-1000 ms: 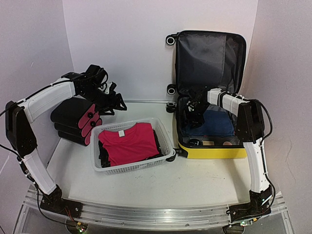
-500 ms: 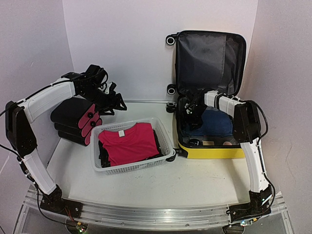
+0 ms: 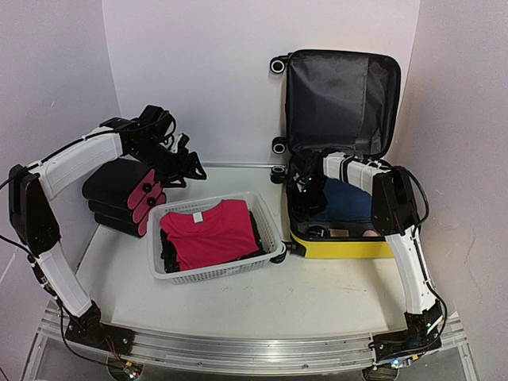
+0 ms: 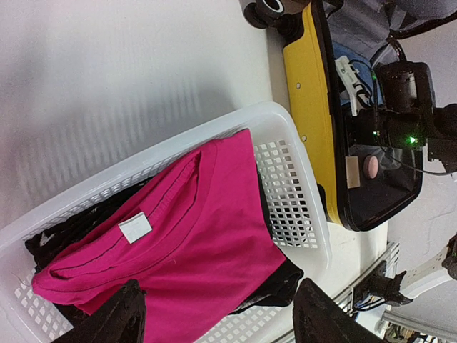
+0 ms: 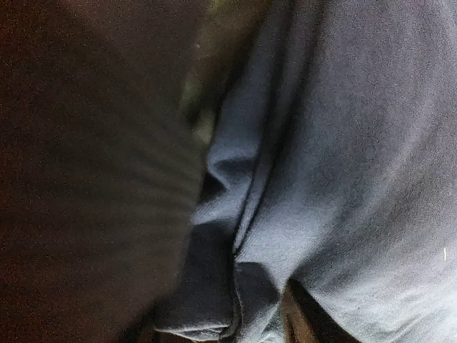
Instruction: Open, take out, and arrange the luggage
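Luggage (image 3: 349, 248) open at right, pink shirt (image 3: 210, 230) in centre basket (image 3: 214, 275); blue garment (image 3: 353, 202) not yet out, right gripper (image 3: 308, 184) buried there, can't tell its grip; left gripper (image 3: 189, 173) wide

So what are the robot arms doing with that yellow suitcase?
They are unpacking it. The yellow suitcase lies open on the table with its lid standing up. The right hand is down inside it, against the blue clothes, though I cannot tell if it has grabbed them. The left hand hangs open in the air beyond the white basket, holding nothing. A pink shirt lies in the basket on top of some dark clothes.
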Available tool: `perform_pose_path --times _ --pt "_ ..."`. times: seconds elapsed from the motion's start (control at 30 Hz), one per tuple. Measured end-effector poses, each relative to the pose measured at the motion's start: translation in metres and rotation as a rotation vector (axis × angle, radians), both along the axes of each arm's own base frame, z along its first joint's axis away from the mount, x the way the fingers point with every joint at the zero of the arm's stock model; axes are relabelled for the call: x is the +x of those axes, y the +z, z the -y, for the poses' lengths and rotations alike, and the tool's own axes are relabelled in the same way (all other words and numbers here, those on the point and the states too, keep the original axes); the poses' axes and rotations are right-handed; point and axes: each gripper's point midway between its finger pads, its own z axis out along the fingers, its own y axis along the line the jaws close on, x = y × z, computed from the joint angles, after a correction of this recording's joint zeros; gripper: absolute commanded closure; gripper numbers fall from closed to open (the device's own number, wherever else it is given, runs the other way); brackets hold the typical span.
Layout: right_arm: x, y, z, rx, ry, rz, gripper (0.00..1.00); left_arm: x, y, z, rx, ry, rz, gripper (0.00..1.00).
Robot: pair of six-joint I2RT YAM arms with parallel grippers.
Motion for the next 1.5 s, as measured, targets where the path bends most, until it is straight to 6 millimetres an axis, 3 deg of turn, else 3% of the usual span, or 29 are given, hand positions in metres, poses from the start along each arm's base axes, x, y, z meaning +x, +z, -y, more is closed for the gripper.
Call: perform_pose_path --times 0.2,0.37,0.6,0.73,0.93,1.1,1.4,1.5 --pt "0.003 0.007 0.0 -0.007 0.0 0.015 0.85 0.0 0.0 -0.001 0.003 0.004 0.003 0.29" --pt "0.014 0.016 0.006 0.061 -0.063 0.01 1.0 0.0 0.0 -0.001 0.003 0.004 0.003 0.29" --pt "0.017 0.021 0.014 0.147 -0.111 -0.029 1.0 0.0 0.0 -0.001 0.003 0.004 0.003 0.29" --pt "0.013 0.039 0.016 0.223 -0.126 -0.048 1.0 0.0 0.0 -0.001 0.003 0.003 0.002 0.29" --pt "0.015 0.06 0.017 0.381 -0.164 -0.093 0.92 0.0 0.001 0.0 -0.002 -0.001 0.001 0.29" --pt "0.015 0.064 0.013 0.467 -0.197 -0.138 0.86 -0.001 0.001 0.001 -0.004 -0.003 0.0 0.29" --pt "0.015 0.051 0.004 0.516 -0.227 -0.188 0.68 -0.001 0.001 0.001 -0.004 -0.003 0.0 0.28" --pt "0.016 0.048 0.003 0.521 -0.23 -0.195 0.66 -0.001 0.001 0.001 -0.004 -0.003 0.0 0.29"
